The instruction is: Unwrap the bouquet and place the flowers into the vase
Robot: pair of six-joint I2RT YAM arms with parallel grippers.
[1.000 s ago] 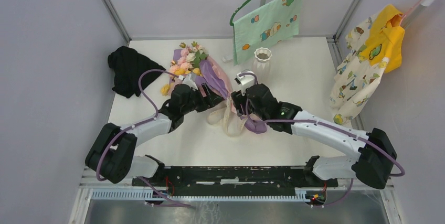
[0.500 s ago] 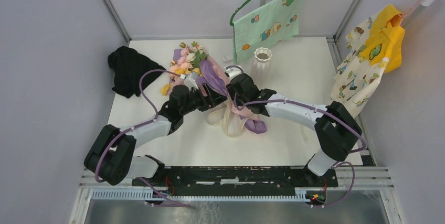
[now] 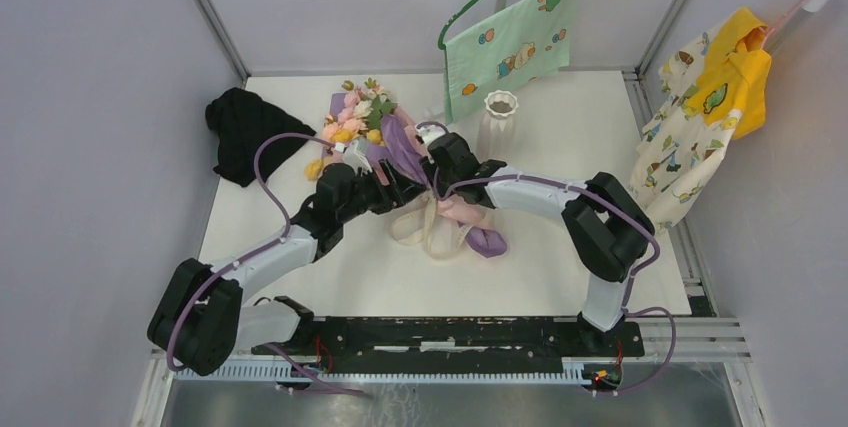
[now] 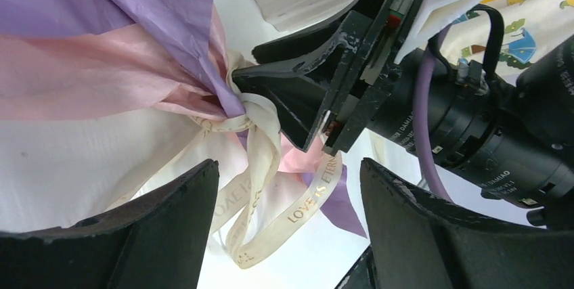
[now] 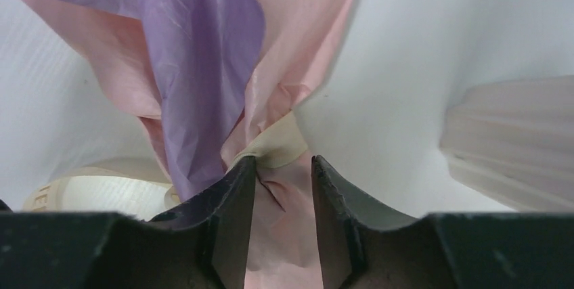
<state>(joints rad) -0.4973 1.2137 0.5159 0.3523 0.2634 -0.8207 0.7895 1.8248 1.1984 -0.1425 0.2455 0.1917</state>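
right jaws closing on the bouquet (image 5: 196, 65) at its knot (left jaws wide open).

bouquet (image 3: 372, 127) neck hidden under both arms, vase (image 5: 508, 141) cut off by right wrist view's edge

One bouquet (image 3: 375, 127), one vase (image 3: 499, 117), one black cloth (image 3: 243, 132) (crumpled).

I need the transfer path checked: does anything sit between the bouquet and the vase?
Only the right gripper, its jaws closing on the bouquet, lies between it and the vase; nothing else visible does.
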